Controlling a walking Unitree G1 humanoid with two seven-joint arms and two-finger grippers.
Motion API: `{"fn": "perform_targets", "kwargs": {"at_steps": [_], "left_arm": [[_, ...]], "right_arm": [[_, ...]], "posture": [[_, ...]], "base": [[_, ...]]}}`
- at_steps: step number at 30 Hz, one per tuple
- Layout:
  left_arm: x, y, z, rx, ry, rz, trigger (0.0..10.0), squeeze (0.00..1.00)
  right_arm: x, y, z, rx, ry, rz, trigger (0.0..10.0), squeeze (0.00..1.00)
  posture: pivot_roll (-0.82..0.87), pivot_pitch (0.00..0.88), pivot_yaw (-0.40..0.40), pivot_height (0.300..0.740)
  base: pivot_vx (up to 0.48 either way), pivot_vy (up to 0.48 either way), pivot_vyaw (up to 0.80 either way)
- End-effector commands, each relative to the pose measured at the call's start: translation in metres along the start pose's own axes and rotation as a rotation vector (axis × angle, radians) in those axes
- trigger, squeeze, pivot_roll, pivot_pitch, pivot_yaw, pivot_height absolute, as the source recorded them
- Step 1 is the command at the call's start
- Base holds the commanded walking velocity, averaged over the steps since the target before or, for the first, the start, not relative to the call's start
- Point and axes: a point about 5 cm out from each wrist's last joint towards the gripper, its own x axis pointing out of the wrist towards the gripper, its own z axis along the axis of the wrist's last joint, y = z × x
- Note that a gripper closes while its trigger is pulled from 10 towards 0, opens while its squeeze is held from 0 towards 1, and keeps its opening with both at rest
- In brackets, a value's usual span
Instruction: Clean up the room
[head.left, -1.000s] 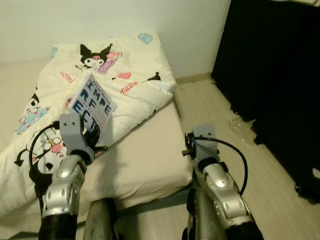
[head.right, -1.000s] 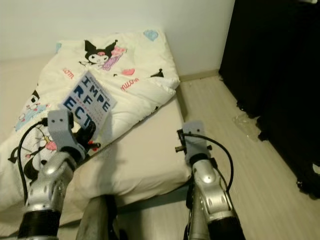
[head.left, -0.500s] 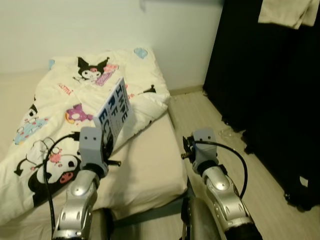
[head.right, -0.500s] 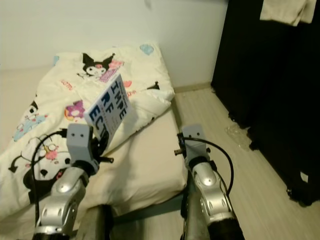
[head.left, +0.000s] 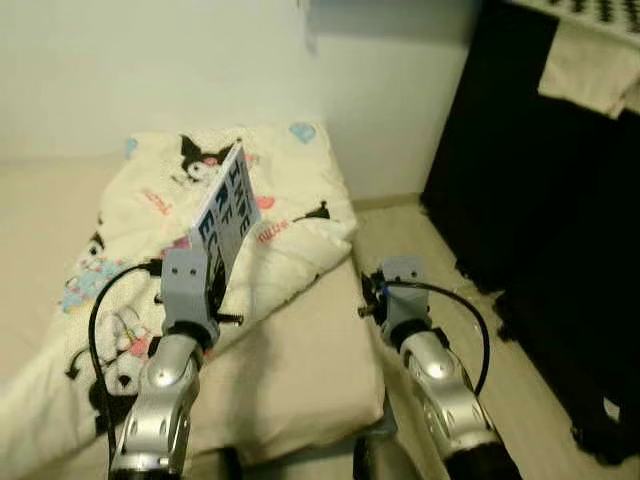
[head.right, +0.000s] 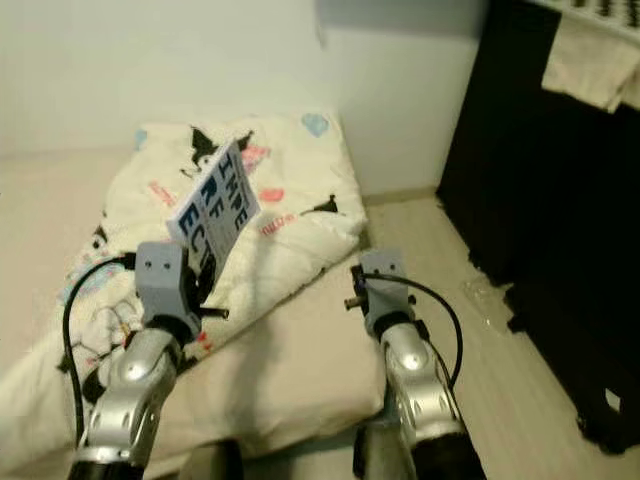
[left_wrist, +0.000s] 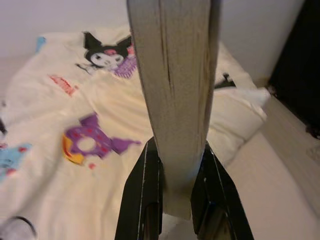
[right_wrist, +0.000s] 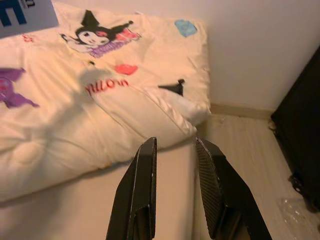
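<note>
**Ana:** Since a second ago the book (head.left: 226, 212) has swung edge-on: its blue-lettered cover faced the head camera then, and now it stands more upright and turned aside. Some of that shift is the camera moving.

**Ben:** Where is it?

**Ana:** In the air above the cartoon-print duvet (head.left: 280, 215) on the mattress (head.left: 320, 340), clamped at its lower edge by the left gripper (left_wrist: 176, 192), one black finger on each cover.

**Ben:** And the right gripper (right_wrist: 175, 192)?

**Ana:** Fingers parted, holding nothing, over the mattress edge beside the wooden floor (head.left: 420, 235).

**Ben:** How will it handle?

**Ana:** I judge it a light paperback, stiff enough at the spine but floppy at the open page edge. Held low, it may sag or fan, so a grip nearer the spine would be safer.
</note>
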Motion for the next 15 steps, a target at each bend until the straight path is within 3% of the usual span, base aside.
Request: {"fn": "perform_targets", "kwargs": {"at_steps": [1, 11, 15], "left_arm": [[0.001, 0.0, 0.006, -0.015, -0.037, -0.01, 10.0, 0.0], [-0.004, 0.005, -0.002, -0.025, 0.026, 0.029, 10.0, 0.0], [-0.01, -0.003, -0.007, -0.044, 0.044, -0.06, 10.0, 0.0]], "right_arm": [[-0.002, 0.002, -0.002, 0.018, 0.001, 0.002, 10.0, 0.0], [-0.005, 0.002, -0.008, 0.029, 0.024, 0.001, 10.0, 0.0], [-0.005, 0.002, -0.009, 0.03, 0.029, 0.006, 10.0, 0.0]], "posture": [[-0.05, 0.118, 0.02, 0.68], [-0.05, 0.121, 0.022, 0.715], [-0.05, 0.118, 0.022, 0.73]], "base": [[0.0, 0.0, 0.0], [0.0, 0.0, 0.0], [0.0, 0.0, 0.0]]}}
